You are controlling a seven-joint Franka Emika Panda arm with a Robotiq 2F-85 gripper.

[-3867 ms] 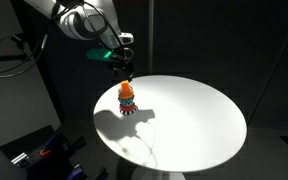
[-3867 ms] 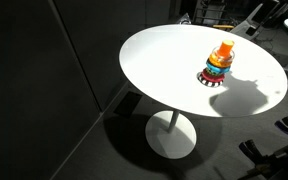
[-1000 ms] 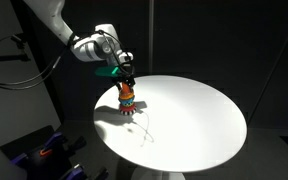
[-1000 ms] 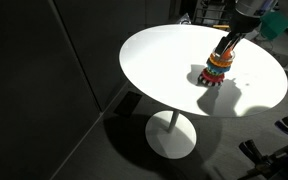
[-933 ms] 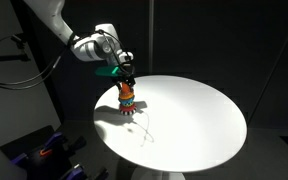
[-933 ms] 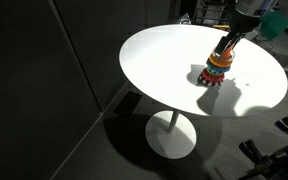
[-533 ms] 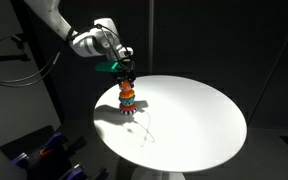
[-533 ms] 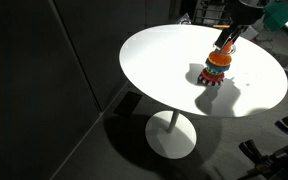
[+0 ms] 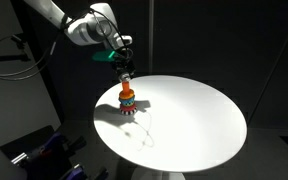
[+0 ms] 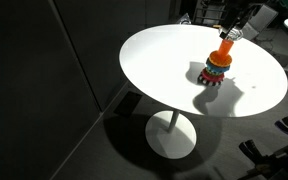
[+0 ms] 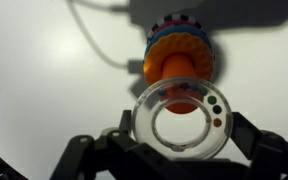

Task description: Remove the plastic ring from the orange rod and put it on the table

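Hovering gripper (image 11: 181,125) clamped on clear plastic ring (image 11: 143,122) — above rounded orange rod (image 11: 179,68), white table (image 11: 44,80)

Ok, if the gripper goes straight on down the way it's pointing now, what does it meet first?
Probably the orange rod directly below. The gripper holds the plastic ring over its rounded top, so the ring would likely touch first; the gap is hard to judge.

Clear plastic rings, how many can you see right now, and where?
1. The clear ring is held in the gripper, directly over the orange rod. The coloured rings stacked below could hide another.
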